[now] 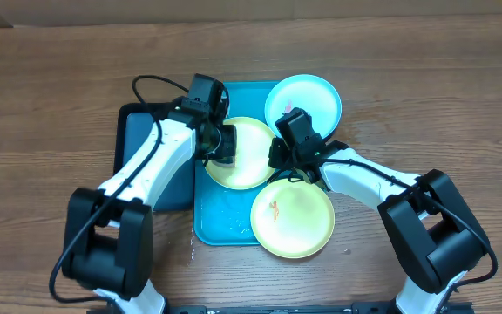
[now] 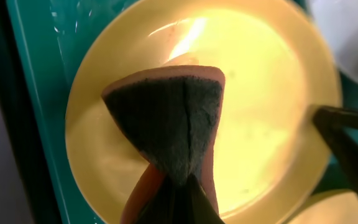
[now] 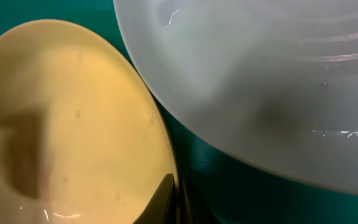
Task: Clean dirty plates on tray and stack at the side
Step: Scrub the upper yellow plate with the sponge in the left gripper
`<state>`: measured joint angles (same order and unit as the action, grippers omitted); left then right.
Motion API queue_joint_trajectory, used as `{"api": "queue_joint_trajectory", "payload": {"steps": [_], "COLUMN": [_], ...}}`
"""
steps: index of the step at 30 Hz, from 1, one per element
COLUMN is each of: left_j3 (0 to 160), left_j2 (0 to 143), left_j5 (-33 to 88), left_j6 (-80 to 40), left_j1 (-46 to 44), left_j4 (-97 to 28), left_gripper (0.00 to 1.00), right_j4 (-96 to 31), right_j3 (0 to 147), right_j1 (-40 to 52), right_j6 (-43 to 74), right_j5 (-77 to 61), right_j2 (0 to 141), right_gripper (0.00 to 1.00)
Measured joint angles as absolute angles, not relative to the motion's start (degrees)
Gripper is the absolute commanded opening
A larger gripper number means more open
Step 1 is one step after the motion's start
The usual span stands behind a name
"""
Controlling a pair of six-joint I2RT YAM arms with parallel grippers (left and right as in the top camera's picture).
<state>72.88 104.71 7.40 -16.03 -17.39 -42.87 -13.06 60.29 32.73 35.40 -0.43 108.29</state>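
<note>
**Yellow-green plate under the sponge, held only by its rim**

Your left gripper is clamped tight on a folded sponge, whose dark scouring face points up, away from the middle plate. You cannot tell from these views whether the sponge actually touches the plate. That plate lies in the far half of the turquoise tray. Your right gripper looks closed to a sliver on the plate's rim, pinning it. The cyan plate sits at the tray's far right corner, just beside those fingers. The front plate, which carries an orange smear, overhangs the tray's near edge.

The rim pinch is thin, so hard strokes toward it would likely pop the plate loose or tip it. The tray looks wet, so a freed plate could skate. Your two grippers are near each other, and a wide sweep risks a knock. Raising the pinched edge could shove the cyan plate.
</note>
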Motion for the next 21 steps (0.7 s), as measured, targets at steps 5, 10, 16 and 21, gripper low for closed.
{"api": "queue_joint_trajectory", "payload": {"steps": [5, 10, 16, 21], "left_j3": [72.90, 73.58, 73.82, 77.58], "left_j2": [110.10, 111.50, 111.85, 113.16], "left_j5": [6.57, 6.81, 14.59, 20.73], "left_j6": [-15.92, -16.14, -15.86, -14.68], "left_j1": [-17.39, -17.39, -16.47, -15.11], "left_j4": [-43.27, -43.59, -41.91, -46.09], "left_gripper": [0.04, 0.04, 0.04, 0.04], "right_j4": [-13.08, -13.06, -13.13, -13.10], "right_j3": [60.29, 60.29, 60.29, 60.29], "right_j1": [32.73, 32.73, 32.73, 32.73], "right_j6": [35.38, 35.38, 35.38, 35.38], "right_j5": [-0.43, -0.43, -0.12, -0.10], "right_j2": [108.29, 108.29, 108.29, 108.29], "right_gripper": [0.04, 0.04, 0.04, 0.04]}}
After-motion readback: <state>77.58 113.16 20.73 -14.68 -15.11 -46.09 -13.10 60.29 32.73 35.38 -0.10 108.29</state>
